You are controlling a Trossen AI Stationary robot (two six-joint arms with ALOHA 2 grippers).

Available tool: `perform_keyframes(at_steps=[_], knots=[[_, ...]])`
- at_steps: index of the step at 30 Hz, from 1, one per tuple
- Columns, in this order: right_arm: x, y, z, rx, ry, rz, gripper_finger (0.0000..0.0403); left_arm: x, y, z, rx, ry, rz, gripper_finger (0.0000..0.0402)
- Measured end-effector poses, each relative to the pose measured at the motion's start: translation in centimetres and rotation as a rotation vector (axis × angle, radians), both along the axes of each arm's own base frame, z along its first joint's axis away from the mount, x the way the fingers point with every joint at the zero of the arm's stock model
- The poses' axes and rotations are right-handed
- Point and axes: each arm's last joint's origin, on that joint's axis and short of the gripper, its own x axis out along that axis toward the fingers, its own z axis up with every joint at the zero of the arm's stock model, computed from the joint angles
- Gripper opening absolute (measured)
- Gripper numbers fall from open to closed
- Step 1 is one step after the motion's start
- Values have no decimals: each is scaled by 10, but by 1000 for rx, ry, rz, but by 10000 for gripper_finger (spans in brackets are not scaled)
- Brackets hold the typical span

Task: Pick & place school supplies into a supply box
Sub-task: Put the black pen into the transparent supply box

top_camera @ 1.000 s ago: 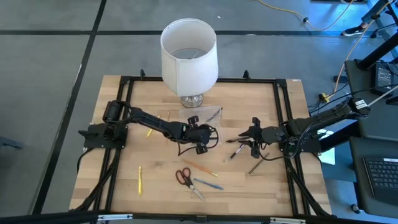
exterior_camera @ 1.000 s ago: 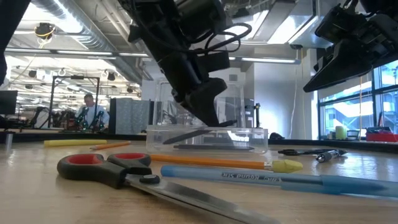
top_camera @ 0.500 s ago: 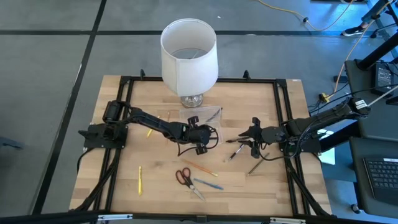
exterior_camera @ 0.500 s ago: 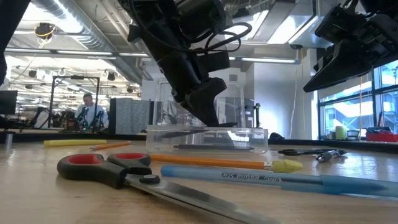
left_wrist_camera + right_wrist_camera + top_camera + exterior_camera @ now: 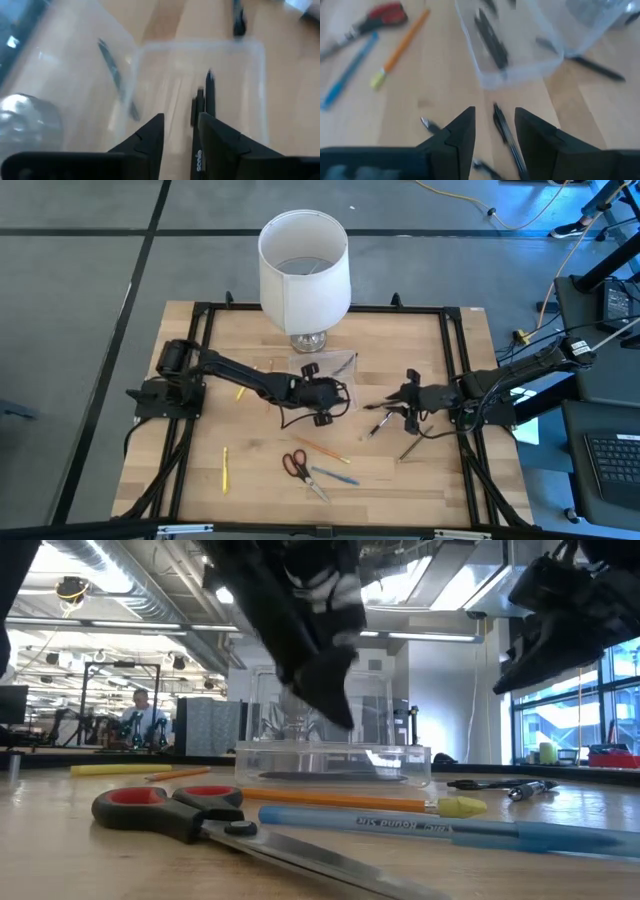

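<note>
Taking stock: we see two dark pens [image 5: 209, 97] lying inside the supply box [image 5: 322, 377], which sits mid-table in front of the lamp [image 5: 304, 272].
Left claw [image 5: 177, 131]: hovers over the box, fingers parted, pinching nothing.
Right claw [image 5: 494, 125]: waits just beside the box, spread and empty, above black pens [image 5: 378, 425] on the table [image 5: 420, 480].
Left to do: scissors [image 5: 295, 466], orange pencil [image 5: 322, 451], blue pen [image 5: 334, 476], two yellow pencils [image 5: 225, 468] lie outside.
Our judgement: we are early on; most supplies remain unpacked.
</note>
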Motion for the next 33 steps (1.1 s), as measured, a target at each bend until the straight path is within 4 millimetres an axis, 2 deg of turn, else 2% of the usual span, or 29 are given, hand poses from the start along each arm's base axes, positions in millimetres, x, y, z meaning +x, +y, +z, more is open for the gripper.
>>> perform_keyframes(at_steps=[7,13,20,25,29,33], knots=[[-7,-2,-8,-19,103,-8,141,-23,-8,55,33,-109,-72,119],[-9,-1,-9,-27,141,72,141,-67,-12,78,62,-249,-63,117],[-8,-8,-10,-71,144,16,141,-118,-10,64,-8,-524,-170,116],[-5,-16,-14,-33,187,-31,141,-147,-3,47,-22,-680,-166,116],[-1,-21,-22,-52,250,-29,147,-160,2,37,-23,-734,-150,116],[3,-24,-28,-67,276,-52,156,-164,4,31,-16,-724,-139,116]])
